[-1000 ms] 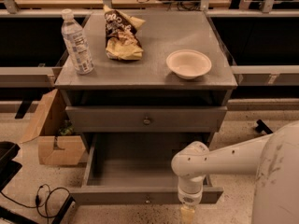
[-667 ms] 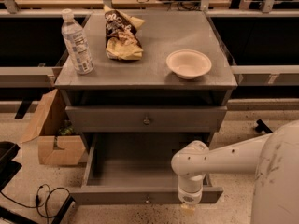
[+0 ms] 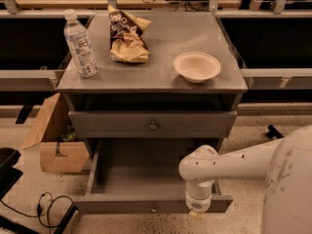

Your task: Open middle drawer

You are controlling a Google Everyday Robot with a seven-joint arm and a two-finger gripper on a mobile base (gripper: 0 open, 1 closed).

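The middle drawer (image 3: 152, 125) is a grey flat front with a small brass knob, and it sits pushed in under the cabinet top. Below it the larger bottom drawer (image 3: 122, 204) is pulled out, and its inside shows empty. My gripper (image 3: 196, 212) hangs from the white arm (image 3: 229, 162), pointing down over the front right edge of the open bottom drawer. It is below and to the right of the middle drawer's knob and touches neither. Only its tan tip shows under the white wrist.
On the cabinet top (image 3: 161, 74) stand a water bottle (image 3: 80, 45), a chip bag (image 3: 126, 35) and a white bowl (image 3: 197, 66). An open cardboard box (image 3: 51, 143) sits on the floor at the left, with cables (image 3: 48, 206) in front of it. Shelving runs behind the cabinet.
The arm's end has stayed at the same height over the bottom drawer's front edge. The drawers have not moved.
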